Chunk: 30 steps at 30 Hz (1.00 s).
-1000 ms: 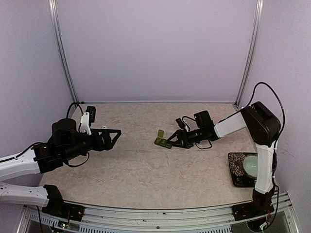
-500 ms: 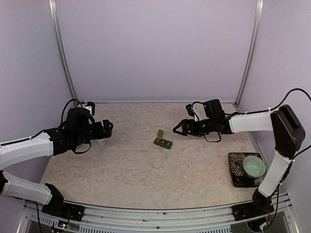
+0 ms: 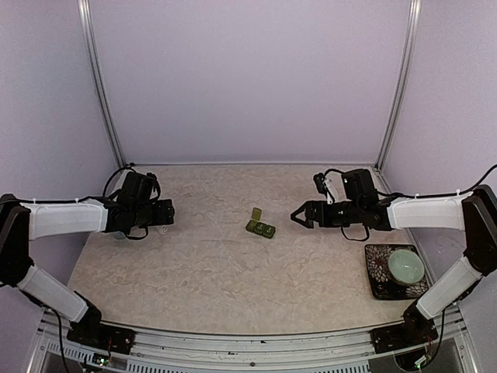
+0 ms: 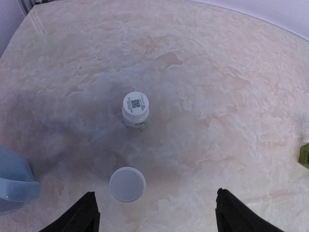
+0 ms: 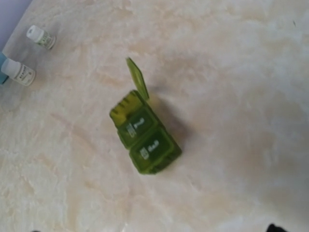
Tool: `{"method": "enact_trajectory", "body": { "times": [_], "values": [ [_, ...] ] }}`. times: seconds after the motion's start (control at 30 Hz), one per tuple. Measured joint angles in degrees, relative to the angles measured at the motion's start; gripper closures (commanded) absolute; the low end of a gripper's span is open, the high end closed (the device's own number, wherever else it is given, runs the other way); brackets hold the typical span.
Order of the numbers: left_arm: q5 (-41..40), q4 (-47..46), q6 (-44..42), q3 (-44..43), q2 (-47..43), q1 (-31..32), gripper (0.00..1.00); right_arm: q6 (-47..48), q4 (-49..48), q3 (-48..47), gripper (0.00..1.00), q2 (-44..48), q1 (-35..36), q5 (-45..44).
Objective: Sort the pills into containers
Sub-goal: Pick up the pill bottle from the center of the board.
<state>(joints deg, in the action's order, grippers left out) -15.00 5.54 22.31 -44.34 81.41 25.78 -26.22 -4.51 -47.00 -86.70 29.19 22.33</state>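
1. Green and translucent, the pill-box strip [image 3: 262, 227] lies near the middle of the marbled table [image 3: 217, 272], with one end lid [image 3: 256, 214] standing up. In the overhead view the left gripper [image 3: 168, 211] hovers well to the strip's left. The right gripper [image 3: 298, 217] is near the strip's right, jaws parted and holding nothing. A pale green bowl [image 3: 406, 266] sits on a dark patterned tray [image 3: 377, 276] by the right edge.
2. In the left wrist view both fingers [image 4: 88, 216] stand wide apart with nothing between them. Ahead, a white-capped pill bottle [image 4: 135, 108] stands upright. The second bottle [image 4: 127, 183] is nearer and shows only its cap. A light blue mug [image 4: 14, 179] is at the left edge.
3. In the right wrist view the strip lies diagonally. Its two shut lids bear print too blurred to read, and the third lid is raised.
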Motion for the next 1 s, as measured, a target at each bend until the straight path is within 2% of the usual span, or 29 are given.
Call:
{"method": "enact_trajectory", "body": {
  "times": [0.23, 0.4, 0.7, 1.0],
  "values": [
    [-1.5, 0.0, -1.8, -3.1, 5.5, 0.0, 0.34, -0.7, -0.8, 0.9, 0.02, 0.3, 0.0, -0.1],
    [-3.0, 0.1, -2.3, -4.6, 9.0, 0.0, 0.36, -0.7, -1.0, 1.0, 0.03, 0.9, 0.1, -0.1],
    [-6.2, 0.3, -2.3, -4.6, 9.5, 0.0, 0.35, -0.7, -1.2, 1.4, 0.04, 2.0, 0.3, 0.0],
    [-6.6, 0.2, -2.2, -4.6, 12.3, -0.3, 0.49, 0.0, -1.4, 1.5, 0.07, 1.8, 1.1, 0.6]
  ]
}}
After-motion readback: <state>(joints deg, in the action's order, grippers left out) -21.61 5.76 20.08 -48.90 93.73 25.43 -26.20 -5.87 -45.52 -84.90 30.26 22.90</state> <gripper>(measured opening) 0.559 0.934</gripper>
